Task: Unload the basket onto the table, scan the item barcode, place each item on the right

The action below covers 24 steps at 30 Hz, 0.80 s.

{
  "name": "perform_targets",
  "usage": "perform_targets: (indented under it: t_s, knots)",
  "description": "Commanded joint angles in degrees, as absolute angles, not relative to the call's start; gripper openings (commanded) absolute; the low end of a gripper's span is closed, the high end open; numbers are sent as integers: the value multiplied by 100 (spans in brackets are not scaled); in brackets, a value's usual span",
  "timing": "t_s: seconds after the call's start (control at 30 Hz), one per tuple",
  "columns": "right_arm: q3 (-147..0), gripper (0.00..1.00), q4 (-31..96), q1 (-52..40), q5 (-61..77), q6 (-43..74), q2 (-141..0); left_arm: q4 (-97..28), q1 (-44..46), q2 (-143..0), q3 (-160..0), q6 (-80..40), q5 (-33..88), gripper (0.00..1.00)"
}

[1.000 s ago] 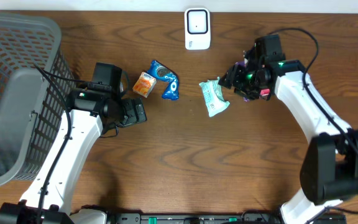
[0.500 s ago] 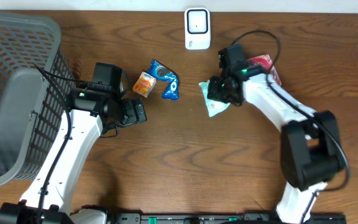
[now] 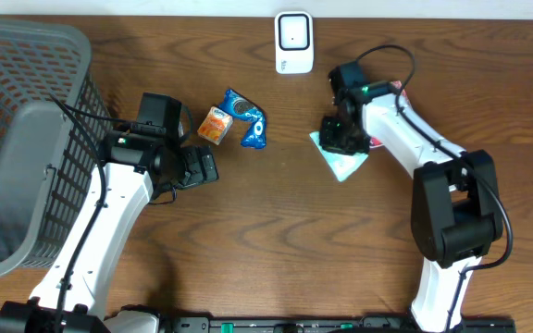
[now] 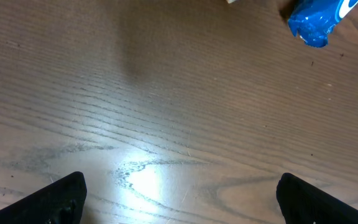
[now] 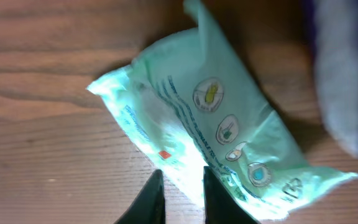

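Roughly pickup stage. Basket [image 3: 26, 37] fills the far left; left gripper [image 3: 207, 167] hangs near it, jaws spread wide, holding nothing. Orange pack [image 3: 216, 126] and blue pack [image 3: 253, 129] lie just beyond it. Scanner [image 3: 293, 42] stands centre, at the back edge of the table [image 3: 248, 259]. Green packet [image 3: 345, 166] sits right of centre under the right gripper [image 5: 180, 183] — fingers [image 5: 151, 199] slightly apart at its edge, not pinching it. Next, I judge: grip, lift, carry to scanner, turn barcode — not visible — to its face. Bare wood between gives room; red pack [image 3: 394, 90] crowds the right.
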<state>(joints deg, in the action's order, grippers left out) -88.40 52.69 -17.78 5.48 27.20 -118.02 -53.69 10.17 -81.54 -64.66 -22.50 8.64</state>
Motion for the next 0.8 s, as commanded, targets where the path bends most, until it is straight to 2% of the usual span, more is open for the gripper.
perform_targets:
  t_s: [0.0,0.2,0.33,0.47,0.63,0.77]
  knots:
    - [-9249,20,5380,-1769,279,2464,-11773,-5393,1009,-8167,-6423,-2217,829,98]
    - [-8923,13,5290,-1767,-47,2469,-11797,-5393,1009,-8167,-6423,-2217,829,98]
    - [-8377,14,4932,-1758,-497,2674,-11799,-5393,1009,-8167,-6423,-2217,829,98]
    - [-7802,15,4132,-1761,-266,2794,-11804,-5393,1009,-8167,-6423,-2217,829,98]
    - [-7703,10,3465,-1826,770,3811,-11804,-5393,1009,-8167,-6423,-2217,829,98]
    - [-7736,14,2276,-1839,1697,5177,-11802,-5393,1009,-8167,-6423,-2217,829,98]
